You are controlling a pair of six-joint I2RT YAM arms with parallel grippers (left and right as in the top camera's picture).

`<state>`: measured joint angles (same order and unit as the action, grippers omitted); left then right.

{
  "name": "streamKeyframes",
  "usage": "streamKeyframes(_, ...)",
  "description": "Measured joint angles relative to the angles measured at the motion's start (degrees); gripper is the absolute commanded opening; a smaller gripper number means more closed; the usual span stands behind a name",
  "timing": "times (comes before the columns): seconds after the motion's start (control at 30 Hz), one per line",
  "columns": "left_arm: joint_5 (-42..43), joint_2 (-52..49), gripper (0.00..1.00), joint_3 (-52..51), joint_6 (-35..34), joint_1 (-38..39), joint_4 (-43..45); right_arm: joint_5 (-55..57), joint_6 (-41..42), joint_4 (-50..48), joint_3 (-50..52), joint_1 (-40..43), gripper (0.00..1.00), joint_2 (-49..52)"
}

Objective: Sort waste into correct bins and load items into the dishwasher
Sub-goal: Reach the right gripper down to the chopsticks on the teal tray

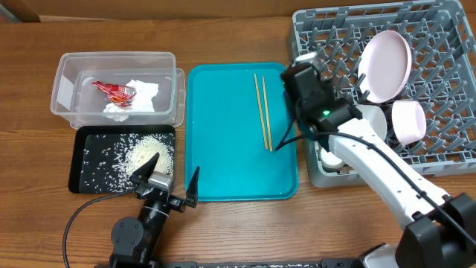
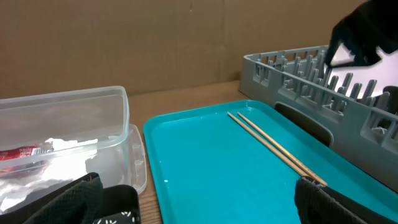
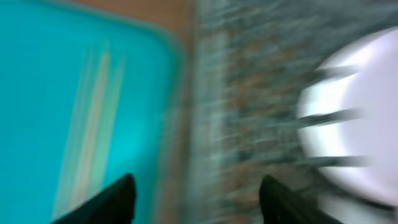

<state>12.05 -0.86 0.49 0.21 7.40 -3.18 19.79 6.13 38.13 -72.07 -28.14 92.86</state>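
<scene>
Two wooden chopsticks (image 1: 262, 110) lie on the teal tray (image 1: 223, 164); they also show in the left wrist view (image 2: 273, 149) and, blurred, in the right wrist view (image 3: 93, 124). My right gripper (image 1: 301, 63) is open and empty over the left edge of the grey dish rack (image 1: 446, 30), just right of the chopsticks. The rack holds a pale plate (image 1: 387, 63) on edge and a pale bowl (image 1: 407, 120). The clear tub (image 1: 71, 67) holds the red packet (image 1: 113, 91) and the napkin (image 1: 141, 97). Rice (image 1: 141, 152) lies in the black tray (image 1: 78, 160). My left gripper (image 1: 171, 179) is open and empty at the teal tray's near left corner.
In the left wrist view the open jaws (image 2: 199, 205) frame the teal tray (image 2: 211, 162), with the tub (image 2: 62, 124) to the left and the rack wall (image 2: 292, 74) to the right. The right wrist view is motion-blurred; its jaws (image 3: 199, 205) straddle the gap between tray and rack.
</scene>
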Motion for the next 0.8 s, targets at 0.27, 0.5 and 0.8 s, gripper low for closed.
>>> streamKeyframes(0.27,0.0,0.0,1.0,0.0,0.0,0.0,0.0,-20.5,9.8,-2.6,0.0,0.0,0.49,2.8)
streamKeyframes(0.5,0.0,0.0,1.0,0.0,0.0,0.0,0.0,-22.9,9.9,-7.3,0.0,0.0,0.49,12.6)
streamKeyframes(0.8,0.0,0.0,1.0,0.0,0.0,0.0,0.0,-23.5,7.3,-10.4,0.0,-0.1,0.34,19.0)
